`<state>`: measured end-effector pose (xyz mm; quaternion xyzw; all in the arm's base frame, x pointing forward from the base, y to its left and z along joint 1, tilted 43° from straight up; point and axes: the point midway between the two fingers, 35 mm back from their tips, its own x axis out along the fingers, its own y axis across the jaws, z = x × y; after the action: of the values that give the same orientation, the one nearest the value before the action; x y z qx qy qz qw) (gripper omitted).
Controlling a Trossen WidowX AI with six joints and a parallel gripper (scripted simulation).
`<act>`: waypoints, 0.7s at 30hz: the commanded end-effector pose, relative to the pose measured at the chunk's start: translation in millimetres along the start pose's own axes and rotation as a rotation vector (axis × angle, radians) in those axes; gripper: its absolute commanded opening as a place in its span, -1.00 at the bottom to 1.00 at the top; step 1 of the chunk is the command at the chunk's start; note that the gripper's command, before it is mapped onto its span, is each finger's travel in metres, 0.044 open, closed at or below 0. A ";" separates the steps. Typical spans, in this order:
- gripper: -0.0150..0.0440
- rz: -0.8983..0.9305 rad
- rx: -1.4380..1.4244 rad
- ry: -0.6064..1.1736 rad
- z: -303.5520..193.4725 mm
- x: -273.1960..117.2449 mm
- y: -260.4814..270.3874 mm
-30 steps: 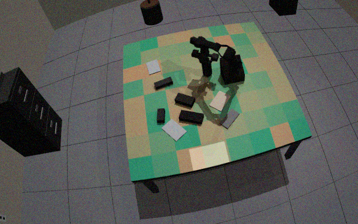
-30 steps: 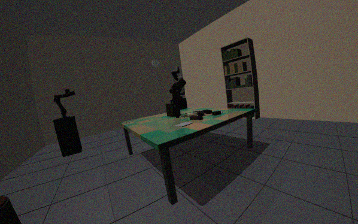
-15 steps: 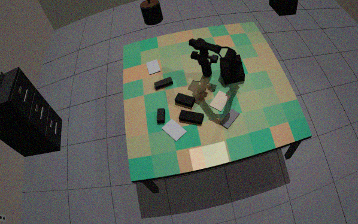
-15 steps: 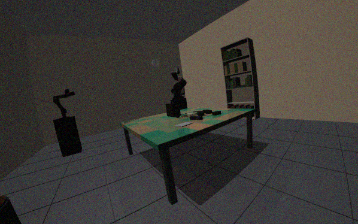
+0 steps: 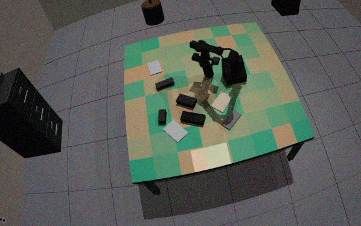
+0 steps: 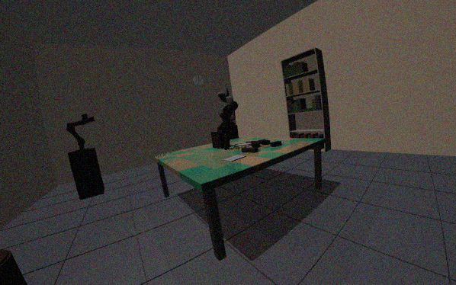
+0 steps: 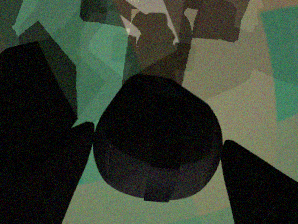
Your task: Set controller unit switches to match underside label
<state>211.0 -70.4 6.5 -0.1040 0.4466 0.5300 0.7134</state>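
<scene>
Controller unit and look-alikes are hard to separate in this light: no rocker switches or label can be made out, so which dark body is the unit cannot be told. The jaws (image 5: 206, 60) are grasping a dark rounded object (image 7: 157, 140), its sides meeting both fingertips in the wrist view; whether this is the unit cannot be told either. Its rounded outline and paler lower band show only there.

From above, the arm (image 5: 212, 48) (image 6: 227, 112) reaches out from beside a black block and bends down over the patchwork tabletop (image 5: 261, 90) (image 6: 188, 165). Beyond the jaws, that view separates four dark blocks: one (image 5: 165, 84) near a small pale plate (image 5: 154, 67), two (image 5: 186, 101) (image 5: 192, 118) near each other, and a smaller one (image 5: 162, 117) near a larger pale plate (image 5: 175, 130). The exterior view crowds them together, yet adds the tall shelf (image 6: 323, 95) by the wall and a second arm (image 6: 75, 133) on a black pedestal (image 6: 86, 173).
</scene>
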 end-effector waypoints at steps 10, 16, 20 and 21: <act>0.65 0.010 0.008 -0.008 12.3 4.0 2.8; 0.65 0.011 0.008 -0.009 17.2 4.8 2.8; 0.65 0.011 0.008 -0.009 20.4 5.4 2.7; 0.65 0.011 0.008 -0.009 21.2 5.6 2.7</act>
<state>220.2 -57.1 14.7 -0.1025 0.4451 0.5311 0.7137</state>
